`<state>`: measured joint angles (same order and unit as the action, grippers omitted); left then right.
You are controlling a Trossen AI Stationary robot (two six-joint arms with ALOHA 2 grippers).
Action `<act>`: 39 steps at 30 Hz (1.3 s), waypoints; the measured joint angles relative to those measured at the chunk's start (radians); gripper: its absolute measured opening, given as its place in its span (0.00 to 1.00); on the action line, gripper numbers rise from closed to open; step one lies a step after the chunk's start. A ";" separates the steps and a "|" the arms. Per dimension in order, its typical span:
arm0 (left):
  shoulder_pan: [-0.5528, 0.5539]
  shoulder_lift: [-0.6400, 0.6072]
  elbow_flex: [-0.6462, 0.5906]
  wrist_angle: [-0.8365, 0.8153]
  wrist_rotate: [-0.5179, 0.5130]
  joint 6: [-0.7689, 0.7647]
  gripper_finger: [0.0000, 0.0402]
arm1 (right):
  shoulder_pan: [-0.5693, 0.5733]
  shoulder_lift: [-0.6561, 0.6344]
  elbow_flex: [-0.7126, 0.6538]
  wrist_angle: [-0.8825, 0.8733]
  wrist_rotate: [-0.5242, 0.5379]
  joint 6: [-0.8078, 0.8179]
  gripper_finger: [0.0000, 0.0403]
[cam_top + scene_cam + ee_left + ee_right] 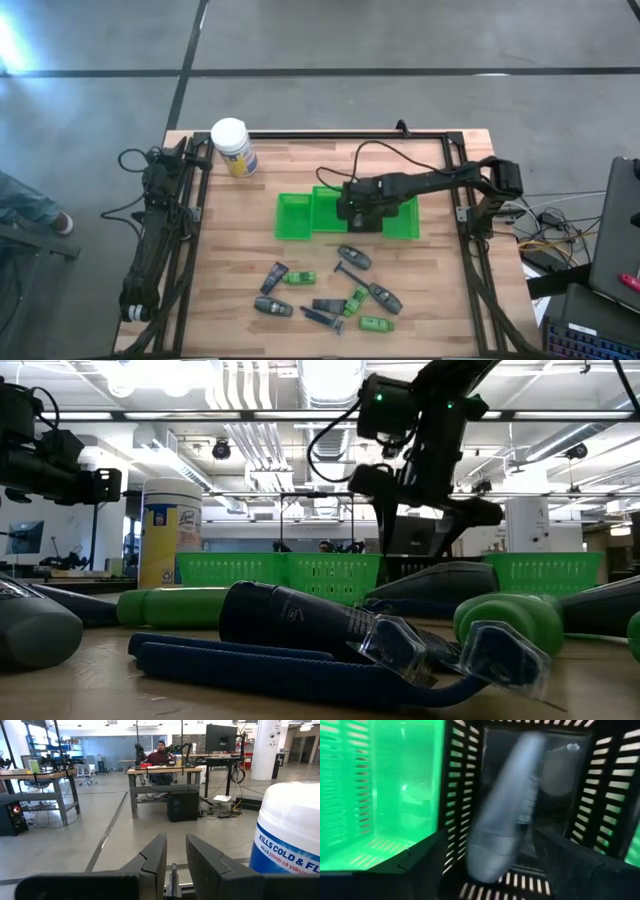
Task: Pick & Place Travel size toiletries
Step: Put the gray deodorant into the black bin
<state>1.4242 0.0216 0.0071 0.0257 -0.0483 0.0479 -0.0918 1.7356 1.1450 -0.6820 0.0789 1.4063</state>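
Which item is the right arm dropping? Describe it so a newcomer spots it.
Find the row of green bins mid-table. The right hand hovers over a dark bin in that row. The grey tube below its open fingers is the only toiletry there; the rest lie on the wood nearer the front.

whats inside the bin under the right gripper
A grey tube shows between the right gripper's open fingers, blurred, over a dark bin. Whether it has landed can't be told. The tube and gripper hide part of the bin floor. The green bin beside it looks empty.
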 joint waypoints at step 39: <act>0.000 0.001 0.000 0.000 0.000 0.000 0.19 | 0.637 0.218 0.173 -0.209 -0.298 -0.120 0.89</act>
<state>1.4242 0.0227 0.0072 0.0261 -0.0483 0.0480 0.5454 1.9540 1.3182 -0.8910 -0.2188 1.2860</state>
